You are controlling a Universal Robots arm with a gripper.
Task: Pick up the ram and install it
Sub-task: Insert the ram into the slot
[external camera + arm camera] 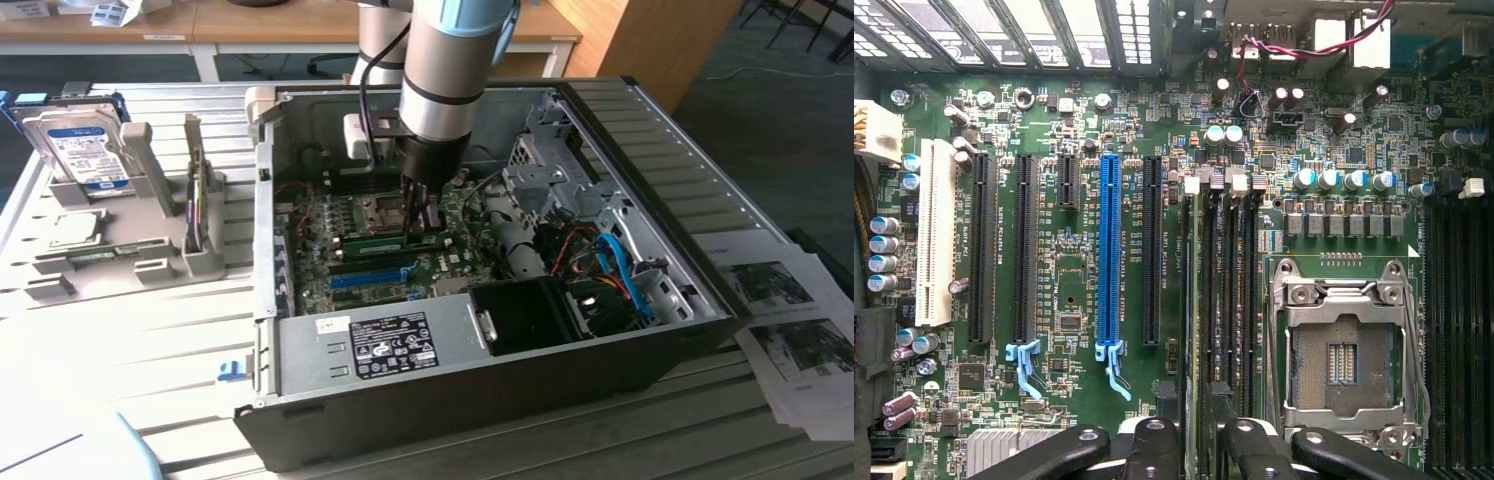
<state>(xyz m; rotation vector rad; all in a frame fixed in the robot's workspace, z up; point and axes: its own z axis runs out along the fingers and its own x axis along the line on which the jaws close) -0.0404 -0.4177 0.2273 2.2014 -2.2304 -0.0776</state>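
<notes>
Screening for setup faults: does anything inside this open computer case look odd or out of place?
The CPU socket beside the memory slots sits bare, without processor or cooler. Otherwise nothing stands out.

Daylight glare washes out the table (134, 340); shadow fills only corners of the case (507, 400).

at least 2 ram (374, 241), 1 HDD (83, 150), maybe 2 printouts (771, 283).
</notes>
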